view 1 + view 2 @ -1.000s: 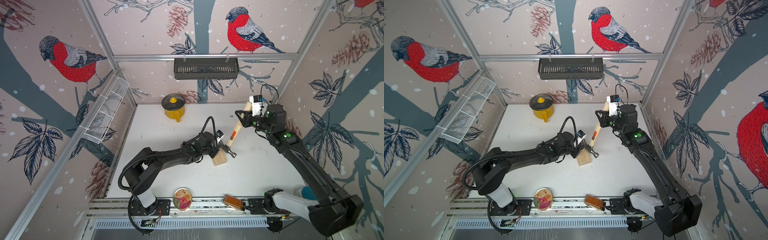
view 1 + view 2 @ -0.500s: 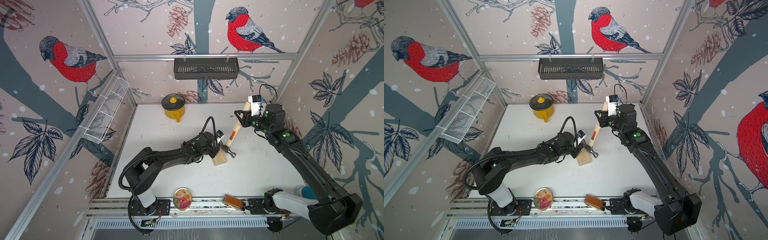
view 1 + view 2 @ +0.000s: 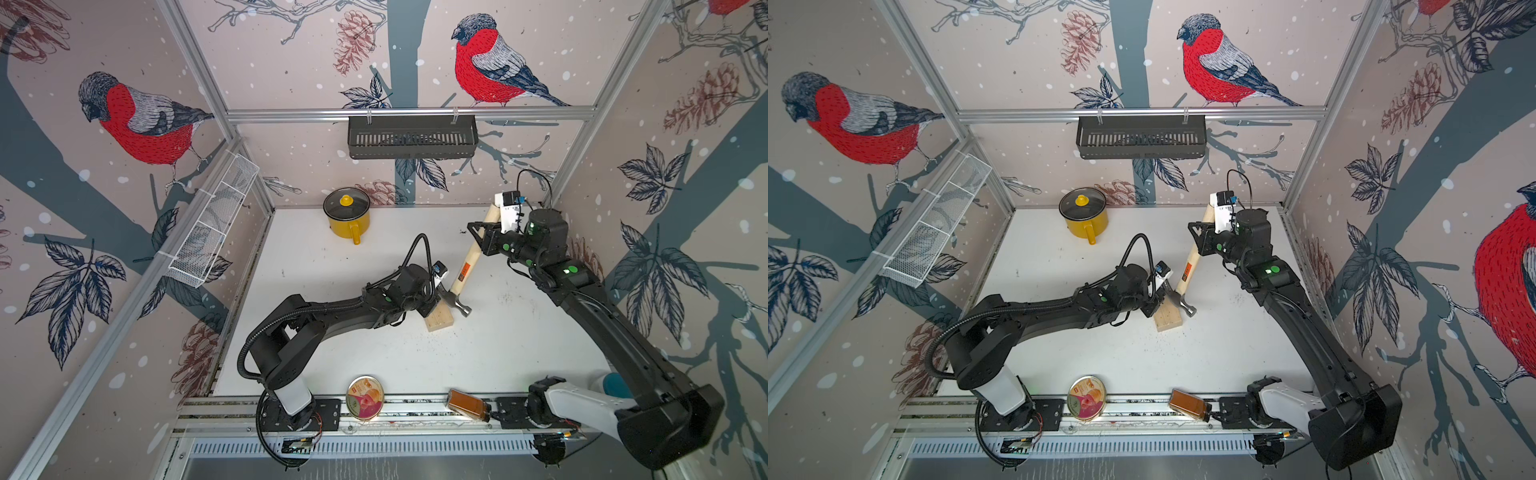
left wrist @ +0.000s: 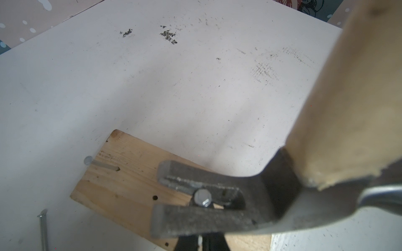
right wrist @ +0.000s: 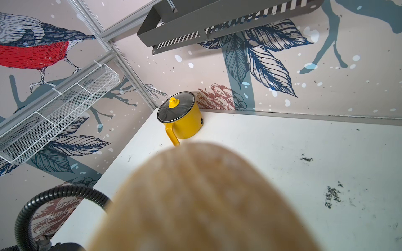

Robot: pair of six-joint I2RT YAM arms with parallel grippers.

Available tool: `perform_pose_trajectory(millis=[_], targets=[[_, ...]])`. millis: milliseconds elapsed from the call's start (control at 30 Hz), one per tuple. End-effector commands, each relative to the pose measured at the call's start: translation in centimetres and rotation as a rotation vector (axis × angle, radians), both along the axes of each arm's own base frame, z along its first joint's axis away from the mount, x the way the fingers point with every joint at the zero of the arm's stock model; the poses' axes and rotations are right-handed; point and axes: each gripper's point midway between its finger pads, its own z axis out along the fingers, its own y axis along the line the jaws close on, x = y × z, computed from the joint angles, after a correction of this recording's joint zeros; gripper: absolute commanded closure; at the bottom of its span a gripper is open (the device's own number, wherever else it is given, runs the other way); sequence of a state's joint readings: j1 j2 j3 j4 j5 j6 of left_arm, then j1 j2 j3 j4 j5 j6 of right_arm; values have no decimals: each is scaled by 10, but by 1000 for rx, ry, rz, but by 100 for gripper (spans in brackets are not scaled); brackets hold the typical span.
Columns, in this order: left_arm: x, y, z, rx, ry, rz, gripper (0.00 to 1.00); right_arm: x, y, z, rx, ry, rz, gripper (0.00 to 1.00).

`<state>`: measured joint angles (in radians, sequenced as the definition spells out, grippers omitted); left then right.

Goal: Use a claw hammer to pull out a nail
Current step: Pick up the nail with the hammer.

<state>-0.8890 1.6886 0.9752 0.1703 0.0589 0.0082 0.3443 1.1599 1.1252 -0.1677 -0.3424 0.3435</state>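
Top views: one claw hammer (image 3: pixel 467 266), grey steel head and pale wooden handle with a red-orange label, stands head-down on one pale wooden block (image 3: pixel 440 321) mid white worktop (image 3: pixel 415 357). The right gripper (image 3: pixel 478 240) is clamped on the upper handle. The left gripper (image 3: pixel 429 306) is closed at the block; whether it presses down, cannot tell. Left wrist: the split claw straddles one upright silver nail (image 4: pixel 202 198), head above the slot. A slanted nail (image 4: pixel 88 160) sits at the block's edge and a loose nail (image 4: pixel 42 228) lies on the worktop: three nails. Judgement: seat the claw deep, pin the block, rock the handle back slowly. Right wrist: blurred handle end; one yellow lidded pot (image 5: pixel 182 121).
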Motion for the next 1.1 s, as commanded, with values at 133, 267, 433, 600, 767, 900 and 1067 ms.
perform_pose_trajectory(millis=[133,267,433,600,767,900,1067], targets=[[9,-1,16,-28,-75,25,100,-3,9,6,44,-19,36,100],[12,3,18,-25,-97,49,100,-4,11,3,43,-10,43,100],[14,10,20,-9,-137,62,100,-6,9,8,44,-18,44,100],[23,18,19,14,-152,125,100,-5,7,7,32,-17,32,100],[50,43,10,83,-146,319,100,-4,2,4,17,-23,1,100],[66,67,-2,101,-94,417,100,-2,1,3,11,-21,-10,100],[78,86,0,83,-69,493,100,-1,-1,7,13,-31,-24,100]])
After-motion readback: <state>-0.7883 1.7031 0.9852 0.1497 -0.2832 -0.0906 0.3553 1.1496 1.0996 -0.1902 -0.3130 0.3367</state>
